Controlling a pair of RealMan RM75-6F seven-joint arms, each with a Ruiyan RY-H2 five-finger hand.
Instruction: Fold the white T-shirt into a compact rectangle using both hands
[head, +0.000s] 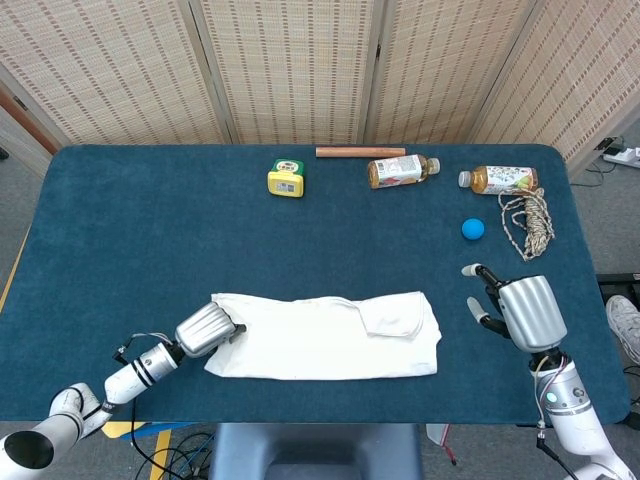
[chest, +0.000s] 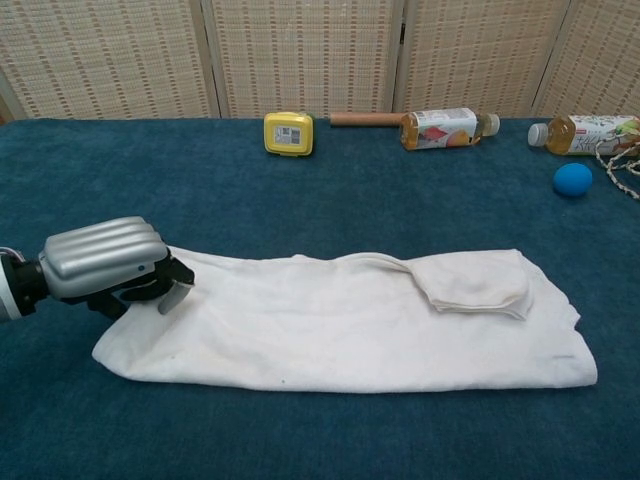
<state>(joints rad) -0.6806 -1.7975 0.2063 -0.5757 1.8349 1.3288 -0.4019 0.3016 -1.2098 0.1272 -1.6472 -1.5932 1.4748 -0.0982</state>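
Woven-panel screens (head: 300, 70) are seen behind a tabletop (head: 150, 230) covered in dark blue cloth. The white T-shirt (chest: 340, 320) is laid near the front edge as a long band, with one sleeve already turned inward. A lengthwise fold is judged complete; the crosswise folds into a compact rectangle are not yet made. The left hand (chest: 105, 265) is placed on the shirt's left end, fingers curled onto the fabric; a firm grip cannot be confirmed. The right hand (head: 520, 310) is held apart from the shirt, fingers spread, nothing held.
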